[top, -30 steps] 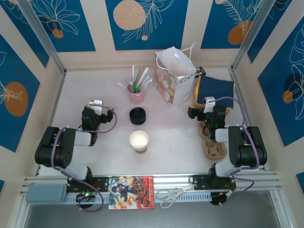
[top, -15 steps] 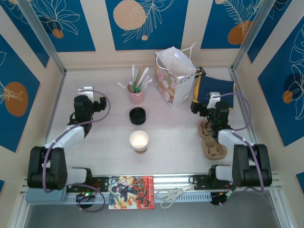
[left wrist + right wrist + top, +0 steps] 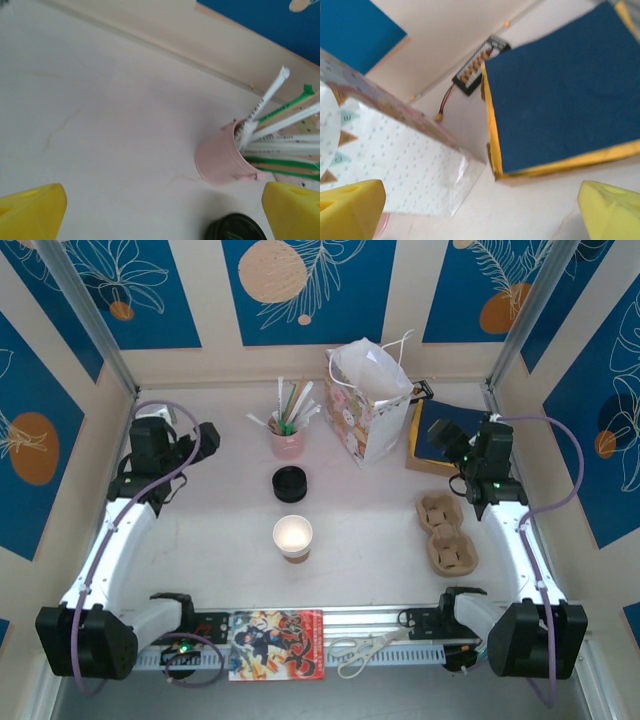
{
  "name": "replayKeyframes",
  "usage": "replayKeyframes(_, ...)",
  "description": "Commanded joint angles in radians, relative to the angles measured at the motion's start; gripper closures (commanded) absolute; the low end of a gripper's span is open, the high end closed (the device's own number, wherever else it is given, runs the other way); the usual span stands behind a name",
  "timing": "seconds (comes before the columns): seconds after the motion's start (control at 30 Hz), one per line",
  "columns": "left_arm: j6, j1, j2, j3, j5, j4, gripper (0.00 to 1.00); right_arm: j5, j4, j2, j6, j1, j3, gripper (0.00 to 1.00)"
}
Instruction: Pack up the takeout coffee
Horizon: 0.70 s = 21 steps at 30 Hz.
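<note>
The paper coffee cup (image 3: pixel 293 536) stands upright in the middle of the pale tabletop (image 3: pixel 365 515), nearer the front edge than the back. It is open at the top, with its cream inside showing. Nothing touches it, and both arms are well away from it.

Just behind the cup lies a round black lid (image 3: pixel 290 483), apart from it. Behind that again is a pink cup (image 3: pixel 287 442) stuffed with white and green straws (image 3: pixel 293 405) that fan out to all sides. To the right of the straws stands a patterned gift bag (image 3: pixel 368 410) with white tissue poking out of its top.

The left arm reaches out to the far left of the tabletop. Its claw (image 3: pixel 205 437) is spread wide and holds nothing, and it points across towards the pink cup. From the left wrist, the two yellow fingertips (image 3: pixel 31 212) sit at the bottom corners, with the pink cup and the edge of the black lid (image 3: pixel 235 232) between them and further off.

The right arm stretches to the far right. Its claw (image 3: pixel 441 432) is also spread wide and empty, and it hangs over a blue book with yellow edges (image 3: pixel 452 420) beside the gift bag. From the right wrist, one yellow fingertip (image 3: pixel 350 210) shows at each bottom corner, with the book (image 3: pixel 565 95) and the side of the bag (image 3: pixel 400 165) beyond.

A brown cardboard cup carrier (image 3: pixel 447 533) lies on the right side, well apart from the coffee cup. A colourful magazine (image 3: pixel 277 644) and a pair of scissors (image 3: pixel 362 648) rest on the front rail.
</note>
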Motion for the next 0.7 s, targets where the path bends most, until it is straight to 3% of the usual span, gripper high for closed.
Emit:
replayKeyframes(0.0, -0.111, -0.001, -0.061, 0.016, 0.063, -0.192, 0.00, -0.147, -0.092, -0.020, 0.050, 0.025, 0.008, 0.01)
replayKeyframes(0.23, -0.174, -0.093, -0.147, 0.020, 0.057, -0.424, 0.00, -0.211, -0.195, 0.026, -0.054, 0.162, 0.100, 0.01)
replayKeyframes(0.3, -0.186, -0.149, -0.157, 0.026, 0.046, -0.470, 0.06, -0.245, -0.216, 0.036, -0.064, 0.194, 0.115, 0.01)
replayKeyframes(0.47, -0.239, -0.350, -0.125, 0.064, -0.057, -0.581, 0.08, -0.279, -0.249, 0.039, -0.086, 0.280, 0.130, 0.01)
replayKeyframes(0.67, -0.302, -0.543, -0.046, 0.074, -0.084, -0.611, 0.22, -0.233, -0.290, 0.026, -0.075, 0.421, 0.142, 0.01)
